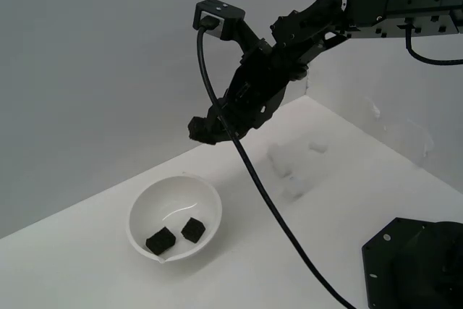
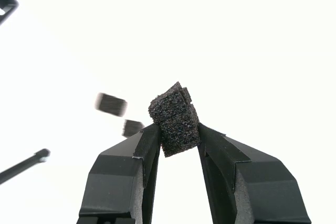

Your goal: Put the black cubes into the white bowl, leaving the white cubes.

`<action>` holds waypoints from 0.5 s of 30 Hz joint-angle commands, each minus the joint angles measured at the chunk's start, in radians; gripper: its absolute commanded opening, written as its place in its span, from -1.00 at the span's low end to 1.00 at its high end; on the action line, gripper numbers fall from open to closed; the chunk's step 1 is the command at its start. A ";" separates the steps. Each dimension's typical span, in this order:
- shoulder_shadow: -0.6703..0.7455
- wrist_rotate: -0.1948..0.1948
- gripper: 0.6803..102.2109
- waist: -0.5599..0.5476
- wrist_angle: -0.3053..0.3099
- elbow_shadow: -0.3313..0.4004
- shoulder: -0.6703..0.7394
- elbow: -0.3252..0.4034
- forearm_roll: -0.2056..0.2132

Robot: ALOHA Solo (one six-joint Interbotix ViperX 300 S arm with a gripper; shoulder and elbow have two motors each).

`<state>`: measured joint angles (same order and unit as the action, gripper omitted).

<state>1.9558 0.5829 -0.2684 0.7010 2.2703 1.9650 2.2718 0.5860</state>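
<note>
The white bowl (image 1: pixel 137 215) stands on the white table toward the exterior view's left, with two black cubes (image 1: pixel 160 240) (image 1: pixel 193 229) lying inside it. My gripper (image 1: pixel 201 129) is in the air above and to the right of the bowl, shut on a third black cube (image 2: pixel 175 119) held between its fingertips. The wrist view also shows the two cubes in the bowl (image 2: pixel 111 104) (image 2: pixel 132 127), blurred against overexposed white. Several white cubes (image 1: pixel 291 179) lie on the table to the right of the bowl, faint against the surface; one sits farther back (image 1: pixel 316 147).
A black base plate (image 1: pixel 412 262) sits at the exterior view's lower right. A black cable (image 1: pixel 278 218) hangs from the wrist camera down across the table. White walls close the table at the back and the right.
</note>
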 commanded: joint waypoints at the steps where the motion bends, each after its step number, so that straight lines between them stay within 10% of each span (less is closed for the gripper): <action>1: 0.029 0.009 -0.47 -0.051 0.005 -0.008 0.023 -0.003 0.037; 15: -0.087 0.009 -0.23 -0.199 -0.069 -0.017 -0.094 -0.012 0.123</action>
<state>1.8530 0.5768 -0.4525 0.6351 2.2703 1.8607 2.2718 0.6811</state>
